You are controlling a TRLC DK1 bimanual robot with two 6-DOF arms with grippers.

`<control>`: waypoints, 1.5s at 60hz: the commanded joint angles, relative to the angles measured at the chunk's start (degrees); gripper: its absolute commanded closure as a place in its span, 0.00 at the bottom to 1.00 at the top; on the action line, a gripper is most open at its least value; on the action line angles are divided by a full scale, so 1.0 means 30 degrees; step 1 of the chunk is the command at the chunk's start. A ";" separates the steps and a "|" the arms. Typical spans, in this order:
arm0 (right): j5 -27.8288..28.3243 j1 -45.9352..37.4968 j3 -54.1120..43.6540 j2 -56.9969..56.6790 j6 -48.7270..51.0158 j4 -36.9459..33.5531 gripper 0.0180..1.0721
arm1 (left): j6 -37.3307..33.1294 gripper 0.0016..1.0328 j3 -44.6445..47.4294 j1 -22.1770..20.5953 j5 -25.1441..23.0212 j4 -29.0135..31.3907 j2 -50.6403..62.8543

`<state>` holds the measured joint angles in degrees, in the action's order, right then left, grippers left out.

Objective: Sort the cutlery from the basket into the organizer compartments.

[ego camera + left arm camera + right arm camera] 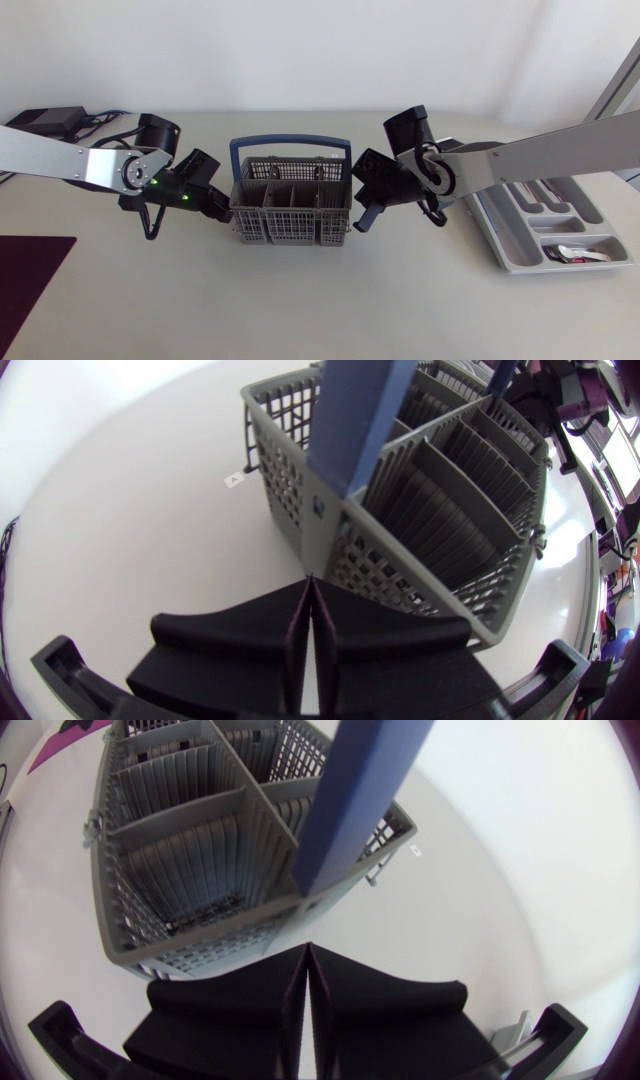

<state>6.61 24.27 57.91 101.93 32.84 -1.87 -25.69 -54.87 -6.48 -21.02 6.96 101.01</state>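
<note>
1. Our left claw is closed. Its two broad black fingers are pressed flat together, and nothing is between them. They are dull, smooth and shaped like wedges.
2. Its tip is low down, just beside one short end of the basket. We cannot tell if it touches.
3. Our right claw is closed too, with its black fingers pressed together and holding nothing. Its tip is just beside the other short end of the basket.
4. The basket is grey plastic and stands upright between the two claws. Its walls are a grid of little holes. Thin walls inside split it into boxes with ribbed walls.
5. A wide, flat blue handle arches over the basket.
6. A tiny white sticker lies on the white table near the basket. Its mark is the letter A.
7. The tray is grey plastic with long slots. It lies well apart from the basket on our right side, partly under our right arm.
8. The cutlery lies in the tray's slots. The pieces are too small for us to tell their kinds.
9. A flat, dark purple mat lies at the table's left edge.
</note>
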 commanded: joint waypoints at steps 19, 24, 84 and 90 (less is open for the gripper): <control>-0.2116 -0.1704 -0.3395 -0.3186 0.0362 0.1473 0.94 | -0.1367 0.97 0.2529 0.3244 -0.0495 -0.0153 -0.3114; -0.2468 -0.2085 -0.4040 -0.4475 0.0362 0.1502 0.93 | -0.1367 0.96 0.3232 0.3684 -0.0495 -0.0153 -0.4491; -0.4108 -0.5425 -0.8756 -1.8713 -0.0634 -0.1340 0.05 | 0.1562 0.04 0.6396 0.4680 0.0531 0.2396 -1.7352; -0.4108 -0.6391 -0.9049 -2.0207 -0.1249 -0.1984 0.05 | 0.1826 0.04 0.6484 0.4885 0.0443 0.2455 -1.7587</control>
<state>-5.41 6.74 32.42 43.92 31.55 -6.50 -22.02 -37.06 7.44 -19.24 13.87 49.04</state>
